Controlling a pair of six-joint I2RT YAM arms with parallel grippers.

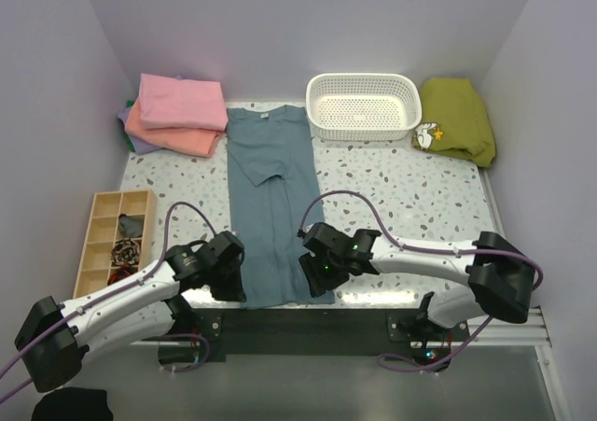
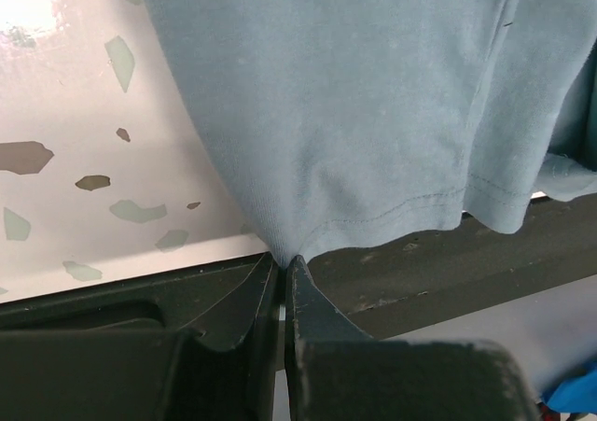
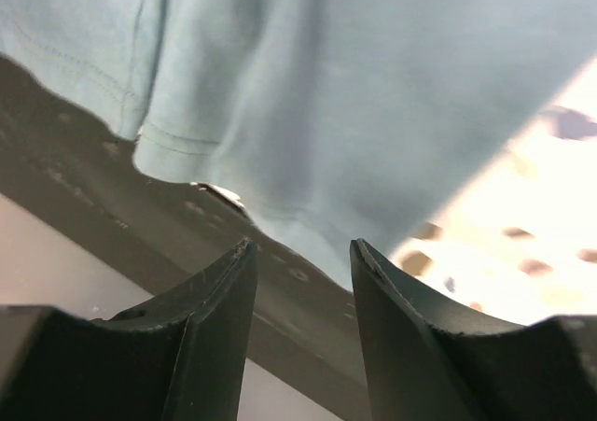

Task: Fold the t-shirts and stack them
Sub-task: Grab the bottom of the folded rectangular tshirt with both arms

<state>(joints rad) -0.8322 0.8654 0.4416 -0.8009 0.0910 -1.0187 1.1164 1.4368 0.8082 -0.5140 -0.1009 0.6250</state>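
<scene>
On the speckled table [image 1: 410, 192] the blue-grey t-shirt [image 1: 270, 206] lies in a long strip, hem at the near edge. Soft, light and limp, it is best taken by its hem corners. The left gripper [image 2: 283, 260] pinches one corner. The right gripper [image 3: 298, 253] stands half open and empty at the other.
</scene>
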